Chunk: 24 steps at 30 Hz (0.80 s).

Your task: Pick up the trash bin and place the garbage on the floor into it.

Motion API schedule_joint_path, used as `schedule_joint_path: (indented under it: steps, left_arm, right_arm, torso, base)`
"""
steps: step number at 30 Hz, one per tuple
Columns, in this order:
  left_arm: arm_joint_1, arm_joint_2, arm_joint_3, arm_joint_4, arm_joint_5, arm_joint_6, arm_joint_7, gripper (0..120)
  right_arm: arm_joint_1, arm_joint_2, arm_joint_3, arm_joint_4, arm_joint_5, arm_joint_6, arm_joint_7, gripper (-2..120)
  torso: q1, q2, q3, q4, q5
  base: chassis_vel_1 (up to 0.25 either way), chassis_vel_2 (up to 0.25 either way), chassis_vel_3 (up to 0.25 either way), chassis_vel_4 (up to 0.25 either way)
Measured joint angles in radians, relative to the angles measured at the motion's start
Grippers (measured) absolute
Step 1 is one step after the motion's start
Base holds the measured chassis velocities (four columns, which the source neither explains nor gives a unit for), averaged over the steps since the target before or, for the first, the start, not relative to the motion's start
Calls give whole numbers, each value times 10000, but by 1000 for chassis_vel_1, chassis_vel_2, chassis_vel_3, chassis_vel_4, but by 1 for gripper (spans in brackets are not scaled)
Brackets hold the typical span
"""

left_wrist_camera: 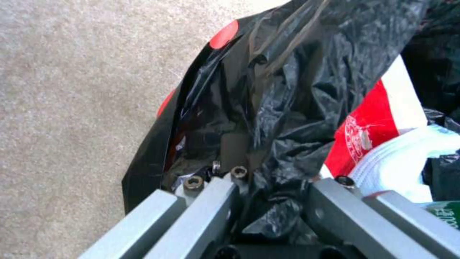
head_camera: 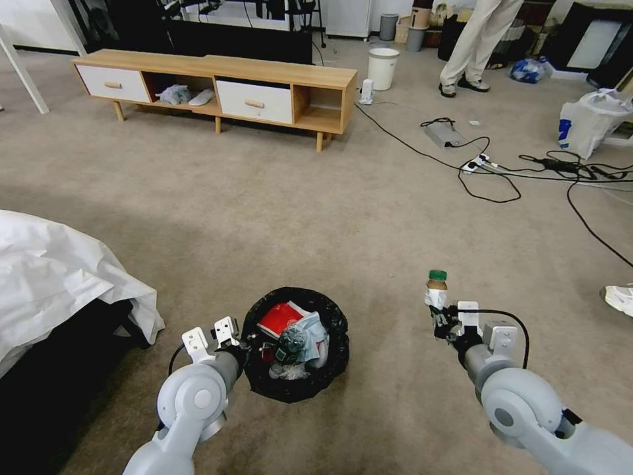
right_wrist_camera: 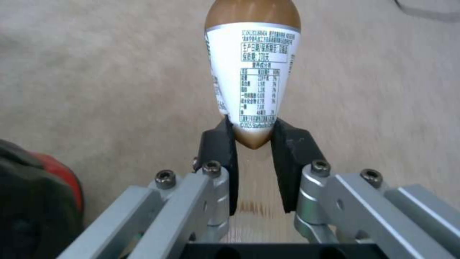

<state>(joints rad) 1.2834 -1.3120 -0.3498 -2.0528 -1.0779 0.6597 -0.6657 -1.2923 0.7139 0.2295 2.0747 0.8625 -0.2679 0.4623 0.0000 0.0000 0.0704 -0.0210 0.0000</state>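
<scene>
The trash bin point(head_camera: 295, 344) is sitting at roughly 6 o'clock in the head view, lined w/ black plastic and already holding a red wrapper point(head_camera: 279, 318), tissues and a crushed bottle. The left gripper point(head_camera: 239, 340) is clamping the bin's rim at its 9 o'clock side. The right gripper point(head_camera: 443, 322) is at about 4 o'clock, well apart from the bin, holding a green-capped bottle point(head_camera: 436, 289) upright by its lower end. The floor point(head_camera: 264, 198) nr the robot is showing no other loose litter; cables and a power strip are lying up at 2 o'clock.

Left wrist view: fingers closed tight on the crinkled bag point(left_wrist_camera: 268, 108) at the rim, plastic bunching between them; red wrapper and white tissue just inside.

Right wrist view: black pads point(right_wrist_camera: 218, 151) are pinching the bottle's point(right_wrist_camera: 251, 72) tapered base, brown liquid and white label visible, carpet beneath, bin edge point(right_wrist_camera: 33, 201) at 8 o'clock.

Judgement: task is nearly done. Bin is in hand, most garbage is in, and this bottle looks like the last piece, not yet over the bin.
</scene>
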Motion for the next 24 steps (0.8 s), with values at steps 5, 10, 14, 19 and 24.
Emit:
schedule_joint_path:
  steps: [5,10,14,19,24]
  left_arm:
    - [-7,-93,76,-239,-105,41,-147,0]
    - [41,-49,123,-430,-441,110,-285,0]
    - [90,-25,130,-467,-521,133,-286,0]
    - [145,8,102,-494,-561,183,-149,0]
    - [90,5,147,-531,-625,210,-81,0]
  right_arm:
    - [411,-67,-328,83,-899,370,-1261,15]
    - [534,-162,-366,188,-1496,767,-2192,15]
    - [573,-156,-367,227,-1663,976,-2566,15]
    - [635,47,-433,336,-1907,1240,-3015,15]
    - [770,175,-545,418,-1959,1311,-3149,15]
  torso:
    - [0,0,0,1,0]
    - [0,0,0,-3,0]
    - [0,0,0,-2,-1]
    - [0,0,0,-2,-1]
    - [0,0,0,-1,-1]
  base:
    - [0,0,0,0]
    - [0,0,0,0]
    - [0,0,0,0]
    - [0,0,0,0]
    - [0,0,0,0]
